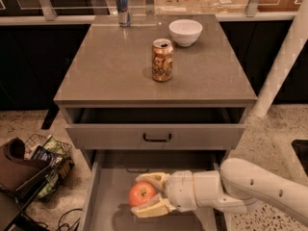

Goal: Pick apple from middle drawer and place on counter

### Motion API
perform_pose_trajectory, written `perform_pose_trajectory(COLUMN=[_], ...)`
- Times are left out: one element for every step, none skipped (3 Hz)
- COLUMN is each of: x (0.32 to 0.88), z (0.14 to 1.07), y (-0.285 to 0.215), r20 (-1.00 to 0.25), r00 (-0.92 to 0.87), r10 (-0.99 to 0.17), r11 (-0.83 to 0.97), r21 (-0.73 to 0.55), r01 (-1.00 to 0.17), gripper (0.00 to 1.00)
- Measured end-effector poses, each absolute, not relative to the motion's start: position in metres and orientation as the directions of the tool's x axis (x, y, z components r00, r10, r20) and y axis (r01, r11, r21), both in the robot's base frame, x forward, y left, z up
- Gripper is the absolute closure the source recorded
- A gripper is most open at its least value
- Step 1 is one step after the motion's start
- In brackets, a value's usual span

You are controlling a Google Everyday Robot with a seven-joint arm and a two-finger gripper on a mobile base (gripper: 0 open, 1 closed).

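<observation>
The apple (142,193), red with orange-yellow patches, sits between the two cream fingers of my gripper (147,195) well above the grey floor of the open middle drawer (106,196). The fingers close on it from above and below in the picture. My white arm reaches in from the right. The counter (110,66) is the grey-brown stone top above the drawers.
On the counter stand an orange soda can (162,60), a white bowl (185,32) and a slim blue can (123,8) at the back. The shallower drawer (156,136) with a dark handle is slightly open above. A wire basket (45,162) sits on the floor at left.
</observation>
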State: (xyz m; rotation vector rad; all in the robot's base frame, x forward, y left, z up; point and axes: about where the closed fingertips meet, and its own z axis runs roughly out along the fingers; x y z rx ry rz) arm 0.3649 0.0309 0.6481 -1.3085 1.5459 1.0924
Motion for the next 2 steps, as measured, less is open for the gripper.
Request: perform_pose_trajectory(x=[0.365, 0.385], z=[0.696, 0.738], y=[0.04, 0.051], r20=[-0.941, -0.936], r00=[-0.102, -0.089], r10=[-0.324, -0.341], r11=[0.107, 0.118], r21=[0.071, 0.051], r01=[-0.992, -0.992], gripper=[1.0, 1.0])
